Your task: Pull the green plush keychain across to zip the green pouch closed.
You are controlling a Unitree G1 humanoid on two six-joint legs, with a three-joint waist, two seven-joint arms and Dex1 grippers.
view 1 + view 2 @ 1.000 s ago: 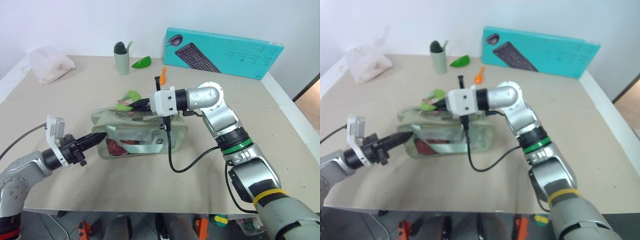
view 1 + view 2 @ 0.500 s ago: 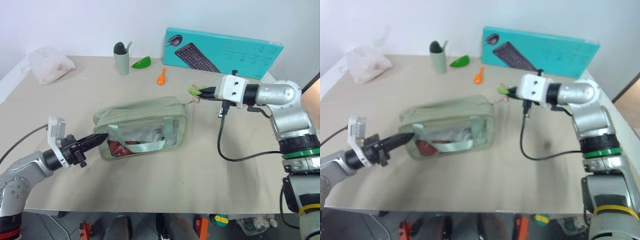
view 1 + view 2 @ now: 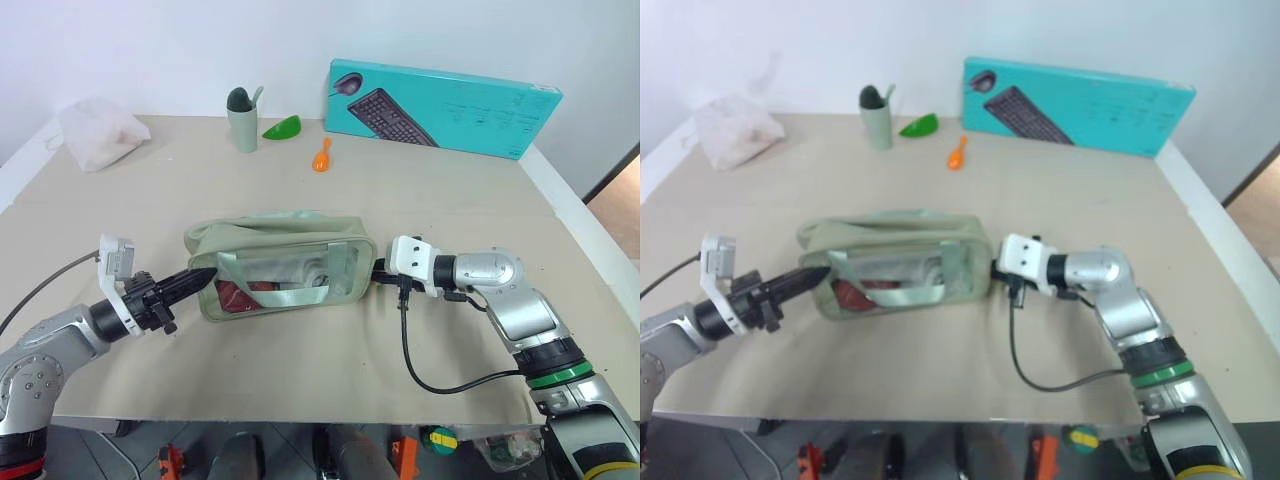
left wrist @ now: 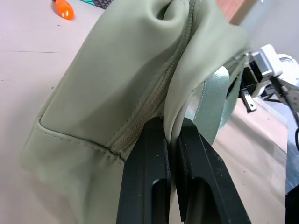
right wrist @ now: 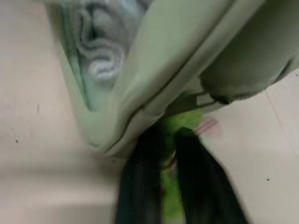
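My left gripper [image 3: 203,274] sits at the left end of the green pouch [image 3: 285,262], as it did a second ago; in the left wrist view its fingers [image 4: 152,172] are clenched on a fold of the pouch's fabric beside the zipper seam. The green pouch lies on the table [image 3: 300,370] near its front middle, clear window and strap handle facing me, a red item visible inside. Its top now reads as one smooth, closed surface, whereas a second ago the plush lay on top of it near the left half.

My right gripper [image 3: 381,270] is now low at the right end of the pouch; a second ago it reached over the pouch's top, and half a second ago it was raised well to the right of the pouch, carrying the plush. In the right wrist view the green plush keychain [image 5: 180,125] lies between my two dark fingers [image 5: 142,172] at the pouch's end corner, just above the table. The fingers stand on either side of it with a gap; whether they grip or have released it I cannot tell.

At the back of the table: a white bag [image 3: 98,128], a grey-green cup [image 3: 242,118], a glossy green leaf-shaped object [image 3: 284,126], an orange piece [image 3: 322,155] and a teal keyboard box [image 3: 440,104], all unmoved.
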